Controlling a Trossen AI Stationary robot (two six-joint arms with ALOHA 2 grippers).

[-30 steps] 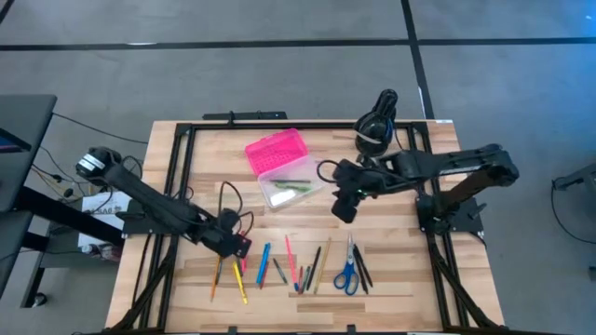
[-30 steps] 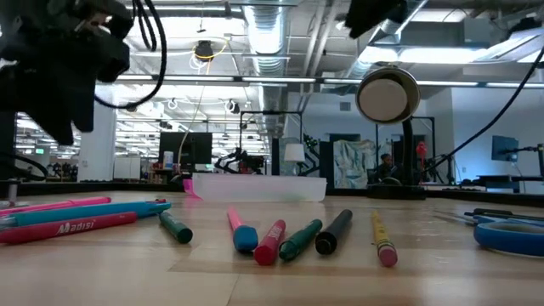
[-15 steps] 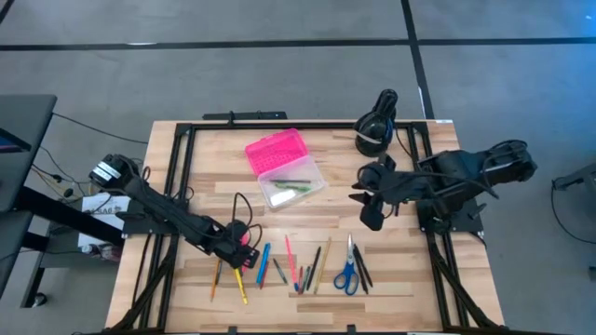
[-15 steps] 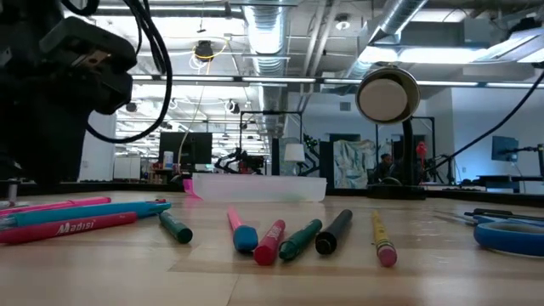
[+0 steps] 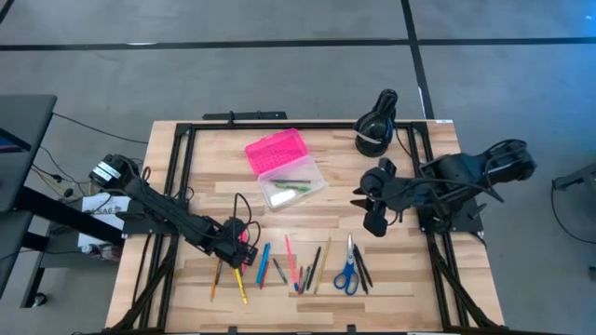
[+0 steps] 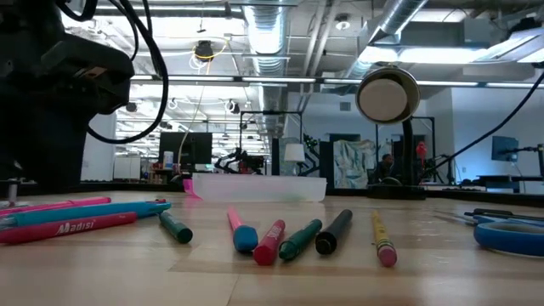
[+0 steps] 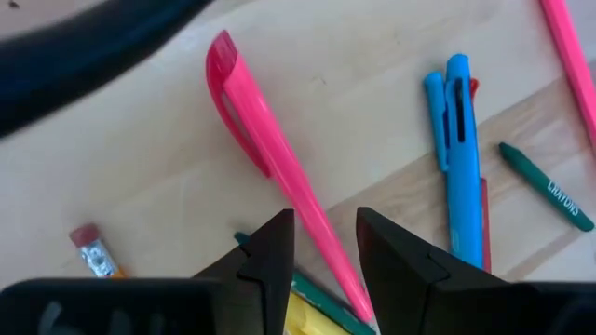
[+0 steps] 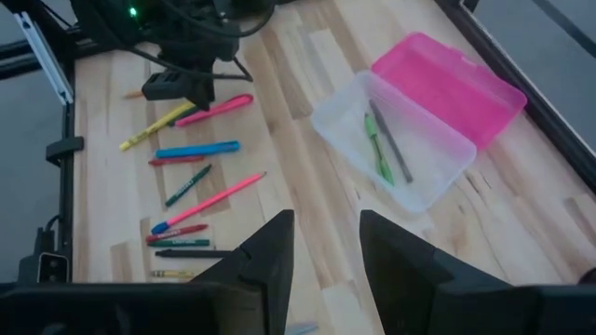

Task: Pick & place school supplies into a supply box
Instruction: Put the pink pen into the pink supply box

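Observation:
The supply box [image 5: 284, 169] lies open, its pink lid [image 8: 447, 88] folded back beside the clear base [image 8: 391, 140]. A green pen and a dark pencil lie inside the base. The other pens and pencils [image 5: 296, 268] and the blue-handled scissors [image 5: 348, 270] lie flat along the table's near part. My left gripper [image 7: 323, 219] is open and low over this row. Its fingers stand on either side of a pink pen [image 7: 270, 149], and I see no touch. My right gripper [image 5: 375, 221] is open and empty. It hovers right of the box, high over bare wood.
A black round device [image 5: 377, 121] stands at the far right of the table, behind my right arm. A blue pen [image 7: 461, 158] and a green crayon [image 7: 545, 186] lie close beside the pink pen. Bare wood shows between box and pen row [image 5: 307, 223].
My right gripper has drawn back from beside the box toward the table's right and near edges, staying open. My left gripper has come down and slightly toward the near edge, onto the left end of the pen row. The supplies have not moved.

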